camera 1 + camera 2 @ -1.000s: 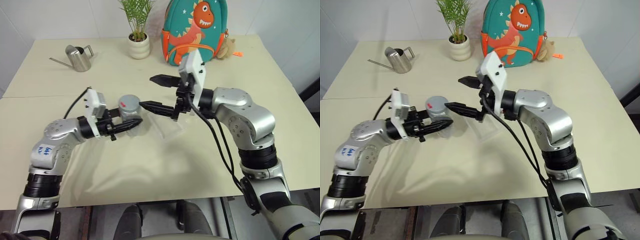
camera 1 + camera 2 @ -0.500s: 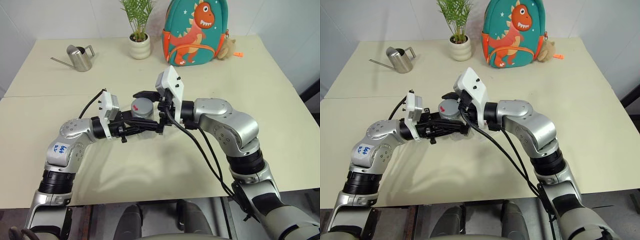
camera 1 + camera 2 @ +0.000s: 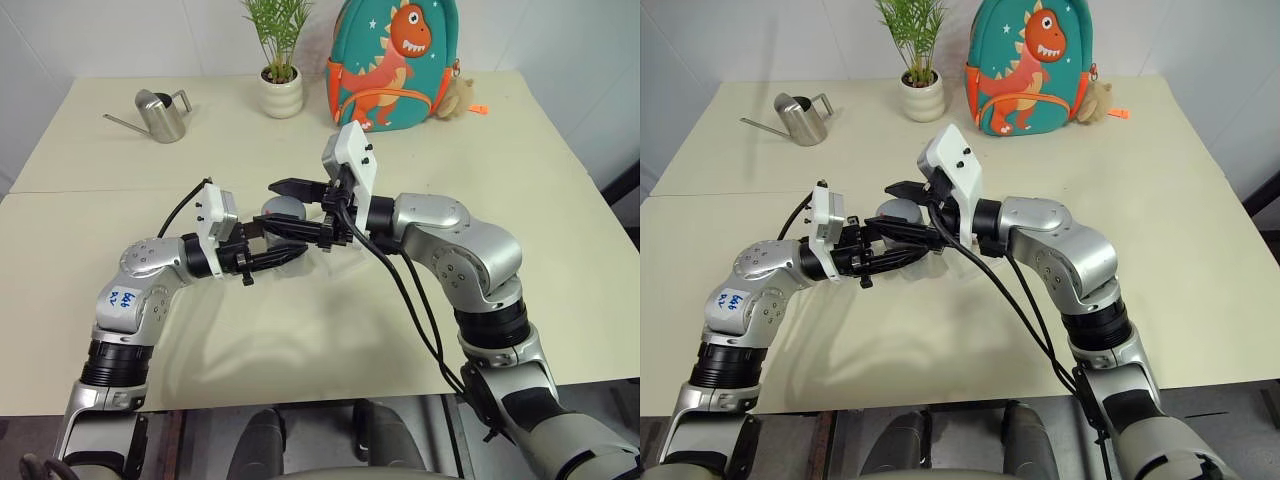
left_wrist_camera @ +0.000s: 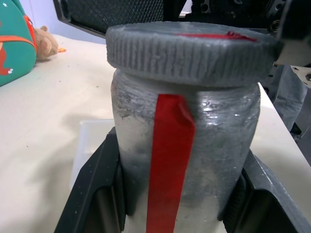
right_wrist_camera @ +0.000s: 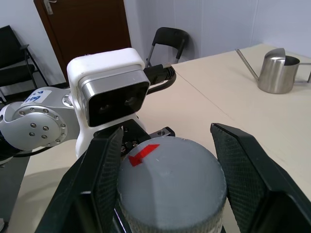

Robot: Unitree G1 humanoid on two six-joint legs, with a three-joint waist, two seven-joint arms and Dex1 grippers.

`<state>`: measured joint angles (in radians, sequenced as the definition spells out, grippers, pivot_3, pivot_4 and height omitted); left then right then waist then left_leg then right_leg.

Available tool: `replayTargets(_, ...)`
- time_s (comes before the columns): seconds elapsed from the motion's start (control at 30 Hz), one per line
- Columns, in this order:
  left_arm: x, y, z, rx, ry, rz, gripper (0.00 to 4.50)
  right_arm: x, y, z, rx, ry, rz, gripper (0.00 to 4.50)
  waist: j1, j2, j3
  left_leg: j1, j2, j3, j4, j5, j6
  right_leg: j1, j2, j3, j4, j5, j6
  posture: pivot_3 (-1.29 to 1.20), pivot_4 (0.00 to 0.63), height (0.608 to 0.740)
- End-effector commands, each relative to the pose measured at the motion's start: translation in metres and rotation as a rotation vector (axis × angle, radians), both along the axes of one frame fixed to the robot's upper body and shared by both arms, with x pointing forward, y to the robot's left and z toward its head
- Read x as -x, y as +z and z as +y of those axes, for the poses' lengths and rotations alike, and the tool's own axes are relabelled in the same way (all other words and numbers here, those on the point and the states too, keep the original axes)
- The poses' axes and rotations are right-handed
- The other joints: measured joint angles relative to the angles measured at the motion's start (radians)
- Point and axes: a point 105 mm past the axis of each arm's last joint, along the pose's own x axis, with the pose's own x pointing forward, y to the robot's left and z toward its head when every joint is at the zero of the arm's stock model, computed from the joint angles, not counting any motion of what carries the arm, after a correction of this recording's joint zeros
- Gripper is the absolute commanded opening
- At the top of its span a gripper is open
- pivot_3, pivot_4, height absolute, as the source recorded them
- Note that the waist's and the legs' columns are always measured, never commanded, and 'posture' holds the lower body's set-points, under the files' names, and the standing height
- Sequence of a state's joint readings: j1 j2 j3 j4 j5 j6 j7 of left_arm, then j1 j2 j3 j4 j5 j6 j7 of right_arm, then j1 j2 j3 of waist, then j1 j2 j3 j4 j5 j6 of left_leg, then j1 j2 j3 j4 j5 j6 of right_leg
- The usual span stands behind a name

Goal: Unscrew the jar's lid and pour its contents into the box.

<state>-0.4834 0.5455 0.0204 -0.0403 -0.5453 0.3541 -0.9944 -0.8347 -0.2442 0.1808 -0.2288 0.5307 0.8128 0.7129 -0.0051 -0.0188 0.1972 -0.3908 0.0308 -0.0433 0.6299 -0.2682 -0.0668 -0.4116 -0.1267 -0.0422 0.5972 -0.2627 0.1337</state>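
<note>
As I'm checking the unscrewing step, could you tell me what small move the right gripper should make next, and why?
Probably a twist of the right gripper to start unscrewing. Its fingers flank the grey lid, which sits fully on the jar, and the left gripper clamps the jar's body, so it is braced for turning.

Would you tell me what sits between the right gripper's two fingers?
The lid, screwed onto the jar, sits between the right gripper's fingers in the right wrist view.

The jar [image 3: 281, 222] is placed mid-table; the watering can [image 3: 158, 113] is found at ten o'clock, the backpack [image 3: 390, 60] at one.
</note>
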Motion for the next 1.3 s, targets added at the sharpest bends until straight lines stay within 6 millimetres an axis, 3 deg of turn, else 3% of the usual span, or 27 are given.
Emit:
replayTargets(0.03,0.000,0.013,0.001,0.017,0.008,-0.061,1.92,0.006,0.005,0.000,-0.032,0.028,-0.012,2.54,0.000,0.000,0.000,0.000,0.000,0.000,0.000,0.000,0.000,0.000,0.000,0.000,0.000,0.000,0.000,0.00,0.150,0.740)
replayTargets(0.2,0.002,0.016,0.002,0.038,-0.006,-0.068,1.92,0.006,0.004,-0.002,-0.022,0.057,-0.010,2.54,0.000,0.000,0.000,0.000,0.000,0.000,0.000,0.000,0.000,0.000,0.000,0.000,0.000,0.000,0.000,0.00,0.150,0.740)
replayTargets(0.43,0.020,0.026,-0.008,0.036,-0.227,-0.065,1.92,0.030,0.017,-0.017,0.053,0.414,-0.107,2.54,0.001,0.000,0.000,0.000,0.000,0.000,0.000,0.000,0.000,0.000,0.000,0.000,0.000,0.000,0.000,0.00,0.150,0.740)
replayTargets(0.53,0.027,0.025,-0.008,-0.020,-0.317,-0.056,1.92,0.031,0.024,-0.022,0.097,0.501,-0.121,2.54,0.000,0.000,0.000,0.000,0.000,0.000,0.001,0.000,0.000,0.000,0.001,0.000,0.000,0.000,0.000,0.00,0.150,0.740)
replayTargets(0.87,0.027,0.033,-0.005,-0.045,-0.350,-0.089,1.92,0.014,0.039,-0.028,0.113,0.495,-0.152,2.54,-0.007,0.000,0.000,0.000,0.000,0.000,0.000,0.000,0.000,0.000,0.001,0.001,0.000,0.000,0.000,0.00,0.150,0.740)
replayTargets(1.07,0.020,0.031,0.004,-0.048,-0.262,-0.112,1.92,0.005,0.050,-0.038,0.032,0.404,-0.161,4.47,-0.006,0.000,0.000,0.000,0.000,0.000,0.001,0.002,-0.003,0.000,0.001,0.001,0.000,0.000,0.000,0.00,0.150,0.740)
replayTargets(1.17,0.011,0.029,0.012,-0.058,-0.180,-0.140,1.92,-0.001,0.058,-0.042,-0.019,0.337,-0.186,4.47,-0.006,0.000,0.000,0.000,0.000,0.000,0.000,0.002,-0.003,0.000,0.001,0.001,0.001,0.000,0.000,0.00,0.150,0.740)
replayTargets(1.3,0.005,0.024,0.015,-0.070,-0.119,-0.130,1.92,-0.002,0.052,-0.041,0.015,0.283,-0.200,4.47,-0.003,0.000,0.000,0.000,0.000,0.000,0.000,0.002,-0.003,0.000,0.001,0.001,0.000,0.000,0.000,0.00,0.150,0.740)
